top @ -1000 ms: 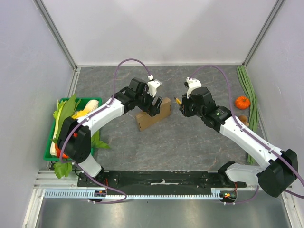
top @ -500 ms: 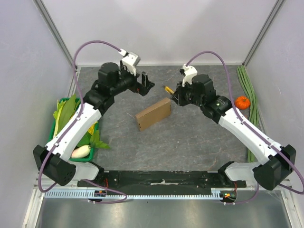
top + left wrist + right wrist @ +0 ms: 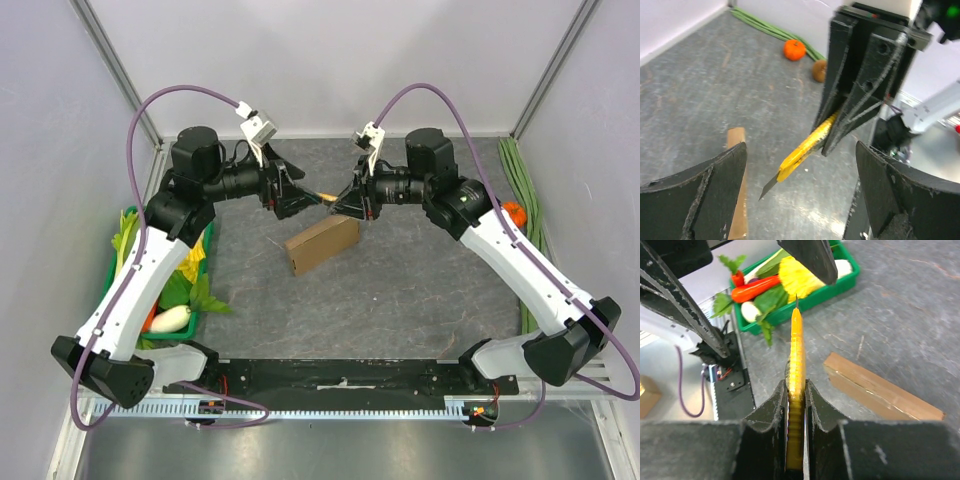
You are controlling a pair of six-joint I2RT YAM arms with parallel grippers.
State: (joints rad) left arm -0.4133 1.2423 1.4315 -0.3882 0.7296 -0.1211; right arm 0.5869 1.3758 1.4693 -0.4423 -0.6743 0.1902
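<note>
Nearest me, the two arm bases sit at the bottom edge of the overhead view. Both arms arch up and inward and meet above the middle of the bench [image 3: 420, 290].

Lower left: a green basket [image 3: 832, 290] heaped with vegetables, among them a white radish [image 3: 170, 318], a red-orange piece, leafy greens and something yellow. No fingers are near it.

Centre: a flat cardboard box [image 3: 322, 243] lies on the bench with nothing touching it. A taped seam along its top shows in the right wrist view. No slit that I can make out.

Just above the box in the overhead frame, raised off the bench, the right end effector [image 3: 796, 386] pinches a yellow utility knife [image 3: 802, 149] by its rear half. The fingers are pressed flat against both sides, and the blade is out, pointing toward the other arm. Facing it is the left end effector [image 3: 298, 198], fingers spread wide. The blade tip sits about between them and touches neither.

Reading: by the look of it, a pass of the knife from one arm to the other, roughly midway.
- Done: the knife is lifted and presented, and the receiving fingers are lined up around its tip.
- Left: the left fingers have not closed on it, and the right has not let go.

Far right: a small orange pumpkin [image 3: 794, 50] with a brown round thing [image 3: 818, 70] beside it that I can't identify. Long green beans [image 3: 525, 190] run along the right wall toward the back corner.
</note>
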